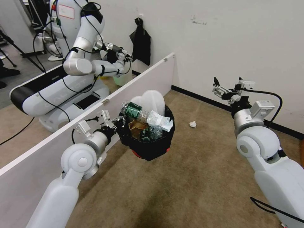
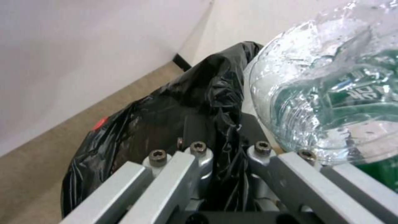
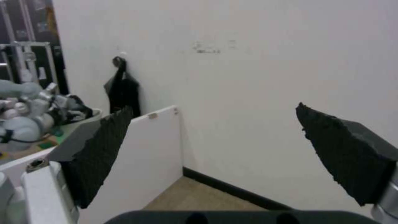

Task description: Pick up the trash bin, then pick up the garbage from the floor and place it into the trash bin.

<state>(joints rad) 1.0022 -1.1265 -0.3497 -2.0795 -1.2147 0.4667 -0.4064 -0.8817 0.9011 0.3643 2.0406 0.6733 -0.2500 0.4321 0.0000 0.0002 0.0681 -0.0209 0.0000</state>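
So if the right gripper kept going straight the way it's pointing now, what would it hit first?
Most likely the white wall. The right gripper, fingers open, aims at bare wall above the black baseboard, with nothing between, though depth is hard to judge.

Trash bin (image 1: 146,151): red wall was almost wholly covered by the black bag; a small red patch showed low down.
Left gripper (image 1: 121,121): fingertips were buried in the bag folds at the rim.
Bottle (image 2: 327,102): cut off by the picture's edge in the left wrist view; label print unreadable.
White wad (image 1: 193,124): too small to identify, possibly paper.
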